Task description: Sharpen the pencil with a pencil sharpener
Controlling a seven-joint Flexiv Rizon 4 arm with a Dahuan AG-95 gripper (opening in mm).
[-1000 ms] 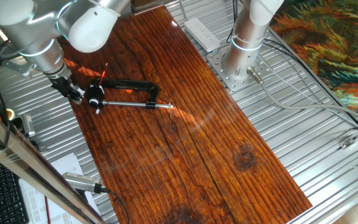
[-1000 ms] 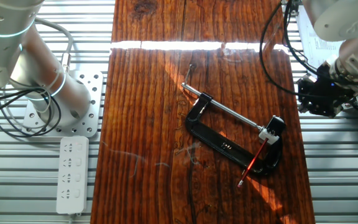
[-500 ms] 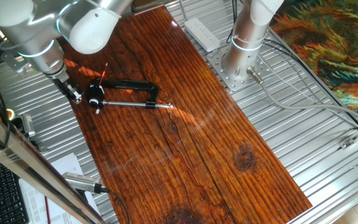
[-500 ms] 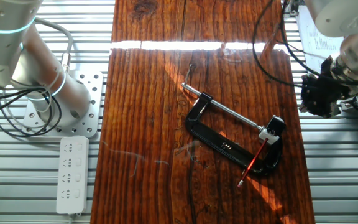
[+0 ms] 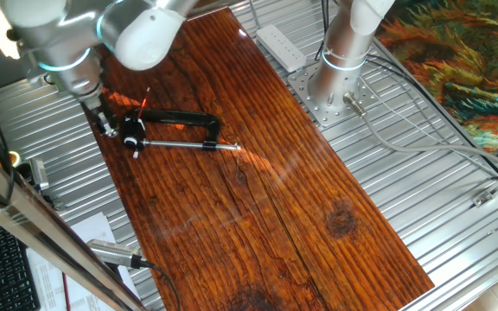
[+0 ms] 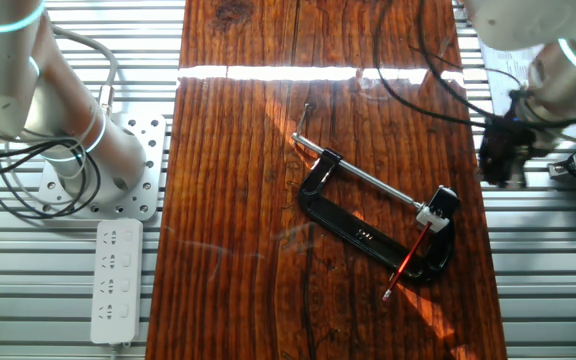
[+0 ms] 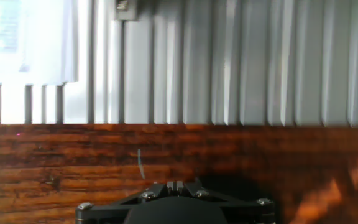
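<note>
The end effector [image 5: 106,126] hung at the edge of the wooden bench [image 5: 258,190], just beside the clamp [image 5: 180,121] but apart from it. In the other fixed view the end effector [image 6: 498,160] showed as a dark block over the boundary between the wood and the ribbed metal surface [image 6: 548,260]. Whether its fingers were spread or closed could not be told from any view; the hand view showed only the dark underside of the hand, a strip of the bench [image 7: 166,155] and ribbed metal [image 7: 229,62] beyond, with nothing between the fingers visible.

The clamp [image 6: 368,225] lay flat on the bench, its long silver screw rod [image 6: 363,175] running diagonally. The pencil sharpener [image 6: 443,203], a small black block, sat at the end of the rod, inside the mouth of the clamp. The red pencil [image 6: 408,262] lay with one end at the sharpener and its body slanting across the clamp's frame, the free end resting on the wood. In the first fixed view the sharpener [image 5: 132,130] sat just beside the end effector, and the pencil [image 5: 144,98] showed as a thin red line above it.

A white power strip [image 6: 113,280] lay on the metal near the base of a second arm [image 6: 58,110].
</note>
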